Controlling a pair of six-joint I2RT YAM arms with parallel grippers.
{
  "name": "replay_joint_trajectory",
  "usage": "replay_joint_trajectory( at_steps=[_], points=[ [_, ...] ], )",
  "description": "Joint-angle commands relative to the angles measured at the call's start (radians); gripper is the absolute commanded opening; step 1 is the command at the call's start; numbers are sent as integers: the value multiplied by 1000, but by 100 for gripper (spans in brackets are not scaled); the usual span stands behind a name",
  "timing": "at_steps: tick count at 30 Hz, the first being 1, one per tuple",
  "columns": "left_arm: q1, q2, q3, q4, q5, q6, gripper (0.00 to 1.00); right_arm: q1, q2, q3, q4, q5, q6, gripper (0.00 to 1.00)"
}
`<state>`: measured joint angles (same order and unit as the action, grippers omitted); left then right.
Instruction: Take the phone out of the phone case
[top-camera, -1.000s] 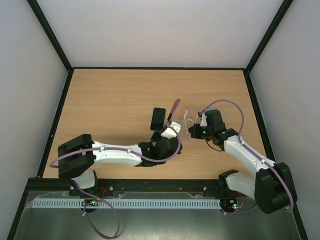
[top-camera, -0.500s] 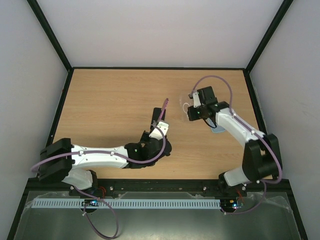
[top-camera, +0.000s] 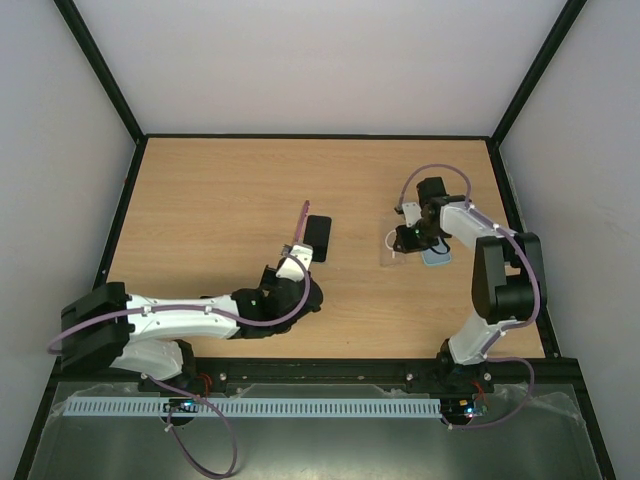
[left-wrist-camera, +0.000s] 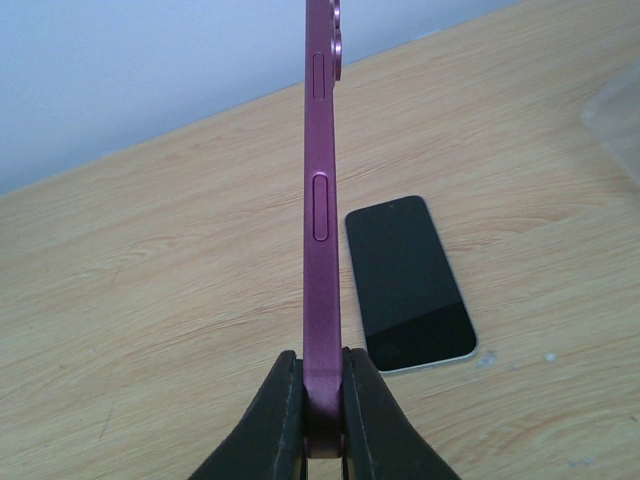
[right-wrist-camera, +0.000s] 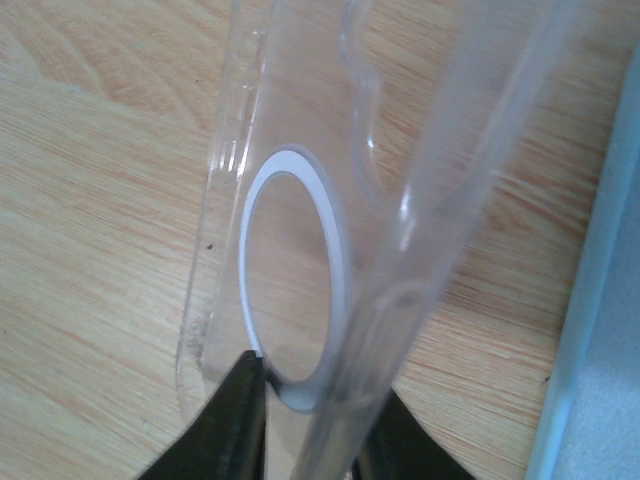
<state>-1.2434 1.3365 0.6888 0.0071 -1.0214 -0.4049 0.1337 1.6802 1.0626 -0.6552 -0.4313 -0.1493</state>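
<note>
The left gripper (left-wrist-camera: 322, 402) is closed tight on the bottom edge of the phone (left-wrist-camera: 321, 230). It holds this magenta handset upright and edge-on above the table (top-camera: 220, 200), side buttons facing the wrist camera. The phone is bare and well apart from the case (right-wrist-camera: 300, 180).

A second, black phone (left-wrist-camera: 410, 282) lies flat on the wood just beside the held one.

Over on the right side, the right gripper (right-wrist-camera: 308, 400) is opening, letting go of one end of the clear case. A white ring shows in the case's back. The case is low over the table; whether it touches the wood cannot be told. A pale blue flat thing (right-wrist-camera: 600, 350) lies just beside it.
</note>
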Motion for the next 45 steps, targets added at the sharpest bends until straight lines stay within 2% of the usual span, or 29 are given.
replay_joint_trajectory(
  at_steps=[1,6,11,16,19,21,28,34,37,41,45],
  points=[
    [37,-23,-17,29,-12,-24,3,-18,28,-21,-26,38,-36,25],
    [68,-8,-18,9,31,-63,3,-20,-19,-19,51,123,8,37],
    [114,25,-14,-7,58,-63,2,-21,-167,-53,54,133,33,40],
    [162,129,16,39,40,59,2,-21,-349,-60,-2,-31,52,41],
    [171,207,95,-10,-4,164,2,-20,-459,-96,2,-160,76,40],
    [171,261,148,-41,-59,221,2,-16,-534,-130,15,-262,29,40],
    [211,460,251,-75,-186,380,2,-15,-756,-307,274,-271,131,42],
    [264,549,290,-74,-101,437,4,-15,-831,-352,315,-263,131,48],
    [275,560,294,-43,-31,452,10,-15,-855,-375,334,-266,136,52],
    [280,573,324,-84,4,418,37,-15,-859,-383,339,-277,141,54],
    [284,564,333,-115,52,381,46,-15,-850,-381,339,-274,140,54]
  ],
)
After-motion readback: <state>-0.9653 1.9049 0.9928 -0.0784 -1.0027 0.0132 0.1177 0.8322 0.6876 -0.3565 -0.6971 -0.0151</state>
